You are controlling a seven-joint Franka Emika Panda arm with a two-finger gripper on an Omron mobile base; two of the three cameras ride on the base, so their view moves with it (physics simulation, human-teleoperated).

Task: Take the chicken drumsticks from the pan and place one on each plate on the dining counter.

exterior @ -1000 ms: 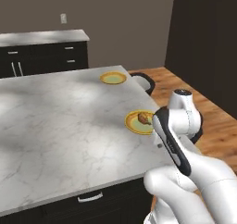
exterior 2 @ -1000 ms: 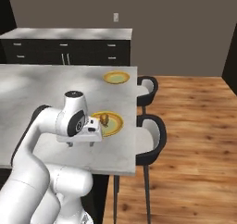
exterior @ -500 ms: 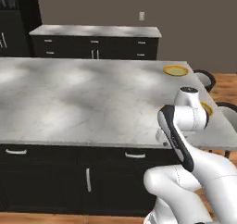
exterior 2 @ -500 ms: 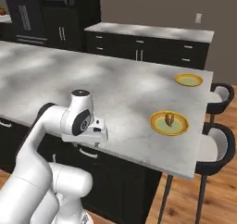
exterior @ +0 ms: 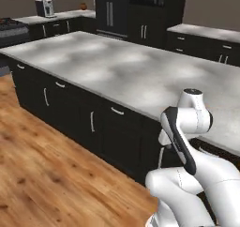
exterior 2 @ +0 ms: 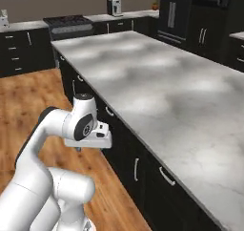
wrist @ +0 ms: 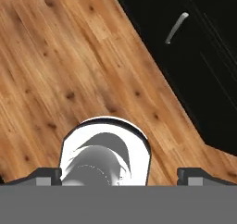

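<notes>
Dining counter: white-grey veined marble top, smooth, with a soft sheen; base of dark, matt cabinet fronts.
Cabinet handles: slim bars of pale brushed metal, lightly glossy.
Floor: warm brown wood planks, visible grain and knots, satin finish.
Robot arm: smooth white plastic-looking shell, glossy, with dark matt joints.
Stove: black, matt.
Rear worktop: pale marble, smooth.
</notes>
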